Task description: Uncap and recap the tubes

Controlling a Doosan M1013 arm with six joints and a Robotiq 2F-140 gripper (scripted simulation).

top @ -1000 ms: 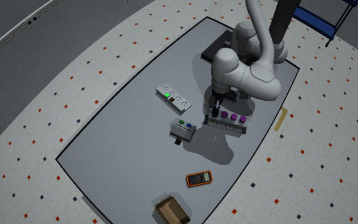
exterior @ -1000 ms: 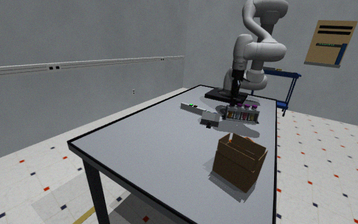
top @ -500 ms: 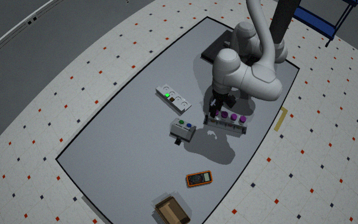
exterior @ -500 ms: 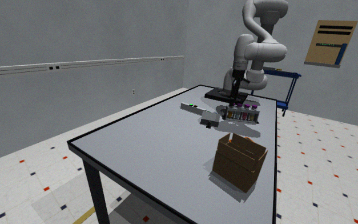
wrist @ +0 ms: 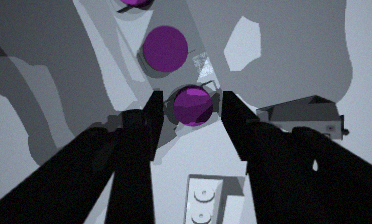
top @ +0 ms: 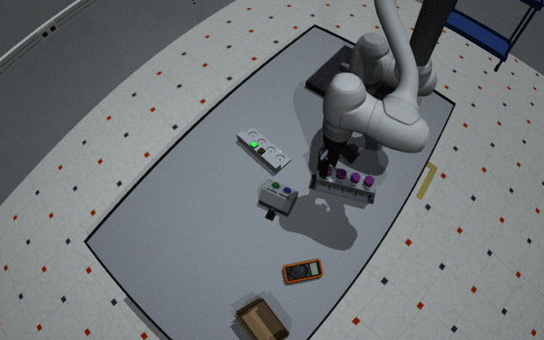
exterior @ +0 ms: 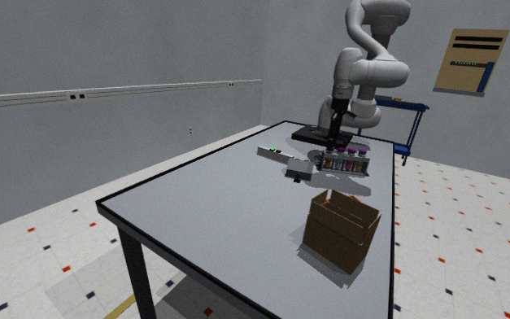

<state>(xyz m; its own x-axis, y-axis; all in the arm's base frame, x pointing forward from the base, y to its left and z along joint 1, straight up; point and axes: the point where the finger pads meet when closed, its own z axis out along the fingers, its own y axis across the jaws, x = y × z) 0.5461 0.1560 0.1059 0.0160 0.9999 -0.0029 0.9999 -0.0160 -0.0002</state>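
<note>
The gripper (wrist: pixel 189 102) is spread a little around the purple cap (wrist: pixel 193 106) of the end tube in the rack (top: pixel 343 192) on the tabletop (top: pixel 195 225). There is a small gap on each side, so it is not pinching anything. All four caps sit on their tubes, and the green lamp (top: pixel 254 144) is lit.

The cap may not be tight yet. If the gripper closes off to one side, it could push the tube and tip it. If it squeezes too softly, it could slip when it turns. It could also bump the next cap (wrist: pixel 165 48).
</note>
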